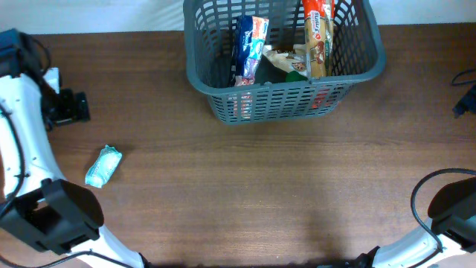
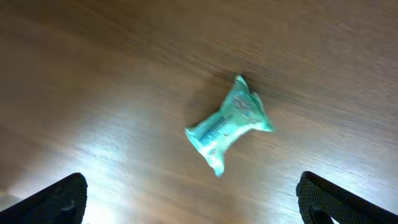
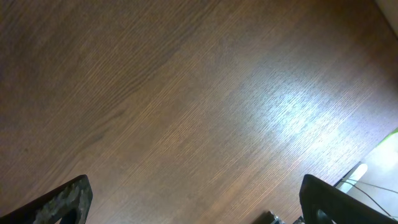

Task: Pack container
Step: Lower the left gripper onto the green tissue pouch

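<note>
Left pincer (image 2: pixel 194 202) hangs wide open and empty, its two dark fingers (image 2: pixel 61 200) showing only at the bottom corners of the wrist view. A sachet (image 2: pixel 229 124) lies on the desk (image 1: pixel 260 186) below and ahead of it, apart from both fingers. Right pincer (image 3: pixel 198 204) is also spread wide with nothing in it, over bare wood and well away from everything.

The basket (image 1: pixel 282 82) sits at the far edge of the desk, about the middle, well apart from the sachet. It already holds a blue pack (image 1: pixel 249 46) and a biscuit pack (image 1: pixel 316 37) leaning on end, with smaller goods between them that I cannot make out.

The sachet looks like the one item left to pack, and it may be awkward. It is small, flat and slack, and the desk has a sheen, so a finger landing on it could push it along rather than trap it. A pinch on a crimped end alone might slip in the lift. The basket's walls are tall, so a low carry could catch the rim, and a careless drop might knock over the leaning packs.

The sachet is mint-green film, crinkled, pinched at both ends, with faint print on one face. The basket is grey plastic, rectangular, with slotted lattice sides. The desk is dark brown wood grain with a glossy finish.
</note>
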Robot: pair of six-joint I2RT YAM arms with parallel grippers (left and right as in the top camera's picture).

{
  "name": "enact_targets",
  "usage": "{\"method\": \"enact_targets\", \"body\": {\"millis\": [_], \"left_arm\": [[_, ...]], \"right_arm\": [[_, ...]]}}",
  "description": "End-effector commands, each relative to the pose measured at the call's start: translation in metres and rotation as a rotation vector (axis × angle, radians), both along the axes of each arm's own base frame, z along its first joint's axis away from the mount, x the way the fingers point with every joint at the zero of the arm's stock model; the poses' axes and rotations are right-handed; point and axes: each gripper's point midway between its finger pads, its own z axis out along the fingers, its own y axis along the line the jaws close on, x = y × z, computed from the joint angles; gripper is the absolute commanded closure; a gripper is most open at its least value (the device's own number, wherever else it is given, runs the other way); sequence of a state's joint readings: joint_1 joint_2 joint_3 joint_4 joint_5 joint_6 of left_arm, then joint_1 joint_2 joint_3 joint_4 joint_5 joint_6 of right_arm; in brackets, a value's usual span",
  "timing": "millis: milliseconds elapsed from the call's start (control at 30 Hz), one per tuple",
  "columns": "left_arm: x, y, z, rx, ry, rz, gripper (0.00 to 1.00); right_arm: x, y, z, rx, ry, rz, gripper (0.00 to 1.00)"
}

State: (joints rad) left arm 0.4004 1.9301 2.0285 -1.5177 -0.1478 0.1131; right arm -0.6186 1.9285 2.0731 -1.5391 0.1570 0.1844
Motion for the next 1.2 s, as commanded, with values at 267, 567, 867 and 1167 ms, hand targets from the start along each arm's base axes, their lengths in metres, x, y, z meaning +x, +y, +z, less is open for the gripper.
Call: {"method": "enact_targets", "body": {"millis": [267, 567, 867, 1167], "left_arm": [[0.022, -0.002, -0.025, -0.185, -0.138, -0.280, 0.01], [-0.008, -0.051, -0.074, -0.267, 0.080, -0.355, 0.01], [-0.027, -0.058, -0.089, -0.242, 0.165, -0.375, 0.01], [-0.033, -0.034, -0.067, -0.160, 0.113, -0.325, 0.01]], "right_arm": [[-0.003, -0.002, -0.001, -0.007, 0.007, -0.017, 0.01], [-0.003, -0.002, -0.001, -0.007, 0.007, -0.017, 0.01], [-0.003, -0.002, -0.001, -0.008, 0.007, -0.017, 0.01], [-0.003, -0.002, -0.001, -0.008, 0.007, -0.017, 0.01]]}}
